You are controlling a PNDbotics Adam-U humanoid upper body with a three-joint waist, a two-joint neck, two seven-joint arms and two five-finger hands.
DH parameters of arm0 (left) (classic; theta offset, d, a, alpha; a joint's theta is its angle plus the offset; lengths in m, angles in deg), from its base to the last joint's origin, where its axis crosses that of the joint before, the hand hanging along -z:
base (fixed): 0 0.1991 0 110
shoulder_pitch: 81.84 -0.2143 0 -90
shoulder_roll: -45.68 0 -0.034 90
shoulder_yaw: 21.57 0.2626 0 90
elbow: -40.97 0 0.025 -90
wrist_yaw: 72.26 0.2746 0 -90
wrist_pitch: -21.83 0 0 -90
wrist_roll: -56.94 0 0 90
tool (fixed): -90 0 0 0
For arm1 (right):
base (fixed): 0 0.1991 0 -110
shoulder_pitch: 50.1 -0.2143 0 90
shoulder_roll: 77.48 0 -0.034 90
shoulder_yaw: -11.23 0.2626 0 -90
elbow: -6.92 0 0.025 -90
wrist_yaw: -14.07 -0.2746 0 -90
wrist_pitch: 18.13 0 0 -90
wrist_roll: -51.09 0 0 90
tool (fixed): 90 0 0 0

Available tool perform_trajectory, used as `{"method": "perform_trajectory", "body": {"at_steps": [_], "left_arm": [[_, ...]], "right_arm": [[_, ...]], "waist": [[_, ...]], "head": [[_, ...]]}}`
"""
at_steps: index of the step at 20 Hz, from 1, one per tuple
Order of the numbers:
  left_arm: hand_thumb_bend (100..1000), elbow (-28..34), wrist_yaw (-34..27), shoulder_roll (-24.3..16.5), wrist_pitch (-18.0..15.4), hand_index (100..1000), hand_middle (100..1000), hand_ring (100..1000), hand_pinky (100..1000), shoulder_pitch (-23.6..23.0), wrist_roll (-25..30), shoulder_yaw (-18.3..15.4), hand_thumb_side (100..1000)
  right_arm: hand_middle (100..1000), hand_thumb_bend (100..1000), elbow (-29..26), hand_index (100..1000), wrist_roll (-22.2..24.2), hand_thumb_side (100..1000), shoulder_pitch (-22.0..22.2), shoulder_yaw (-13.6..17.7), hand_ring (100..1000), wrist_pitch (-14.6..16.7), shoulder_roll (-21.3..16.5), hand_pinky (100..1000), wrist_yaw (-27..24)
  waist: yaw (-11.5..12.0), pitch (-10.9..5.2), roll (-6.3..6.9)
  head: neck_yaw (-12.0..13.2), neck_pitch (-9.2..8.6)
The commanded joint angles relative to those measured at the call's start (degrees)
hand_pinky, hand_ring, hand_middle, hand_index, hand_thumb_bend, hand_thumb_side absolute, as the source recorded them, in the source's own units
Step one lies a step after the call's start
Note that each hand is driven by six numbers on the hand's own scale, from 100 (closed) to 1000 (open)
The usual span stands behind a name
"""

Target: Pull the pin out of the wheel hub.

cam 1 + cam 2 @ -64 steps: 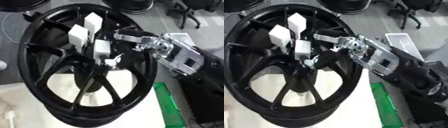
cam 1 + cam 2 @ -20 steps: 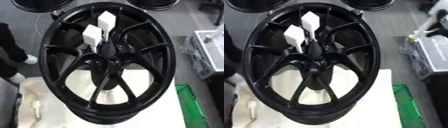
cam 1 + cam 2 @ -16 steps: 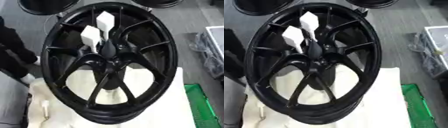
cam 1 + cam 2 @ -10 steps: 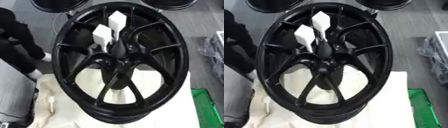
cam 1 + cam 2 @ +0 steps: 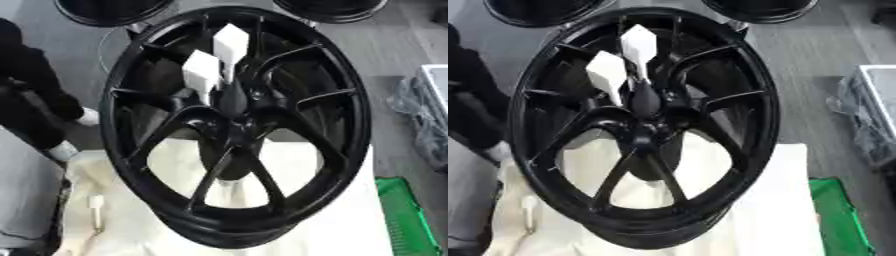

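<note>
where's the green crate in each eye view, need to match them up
Left eye view: green crate at the lower right edge, right of the white cloth.
Right eye view: the crate again at the lower right, a bit further in from the edge.
Shared landmark: the black wheel with two white tags above its hub, just left of the crate in both.

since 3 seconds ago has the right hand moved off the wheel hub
Yes. It was reaching in from the right to the wheel hub beside the white tags; now neither hand shows in either view.
</note>
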Motion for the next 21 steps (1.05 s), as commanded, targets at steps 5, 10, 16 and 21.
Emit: {"method": "perform_trajectory", "body": {"at_steps": [5,10,16,21], "left_arm": [[100,0.65,-0.58,-1.22,0.01,714,687,731,586,0.80,0.69,0.13,781],[100,0.57,-0.60,-1.23,0.07,714,688,732,586,0.84,0.92,0.29,783],[100,0.52,-0.93,-1.13,0.33,714,688,732,586,1.60,1.63,1.09,783],[100,0.36,-1.31,-0.88,0.90,714,689,733,586,2.56,2.61,1.99,789]], "right_arm": [[848,100,-5.22,917,-6.15,173,0.14,-2.07,1000,-5.87,2.87,834,6.33],[793,100,-8.11,908,-10.59,106,-1.23,-4.54,949,-7.77,3.93,763,10.77],[715,100,-8.32,866,-15.62,648,-7.87,-9.79,885,-3.08,1.62,692,15.95],[703,100,-8.32,861,-13.26,667,-13.20,-16.48,874,1.09,-0.72,691,17.99]], "waist": [[0.01,-1.28,0.12],[-0.18,-1.28,0.17],[0.12,-1.43,0.12],[0.52,-1.47,-0.12]], "head": [[-0.86,-0.20],[-1.06,-0.32],[-1.21,-0.25],[-1.49,-0.31]]}}
